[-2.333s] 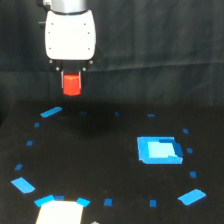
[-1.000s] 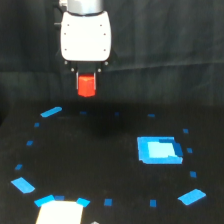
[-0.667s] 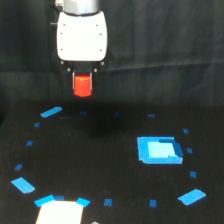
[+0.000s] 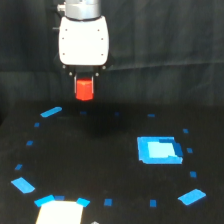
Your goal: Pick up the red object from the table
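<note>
The red object is a small red-orange block hanging in the air above the black table, well off its surface. My gripper, under the white body, is shut on the red object from above. Its dark fingers flank the block's top. The block shows against the dark curtain at the back, over the table's far left part.
A large bright blue rectangular patch lies on the exterior view's right. Small blue tape marks ring the surface, such as one at far left and one at near right. A white-and-blue shape sits at the near edge.
The gripper, with the red object held, has hardly moved sideways in the exterior view over the last second, after moving right earlier. The grasp is unchanged.
</note>
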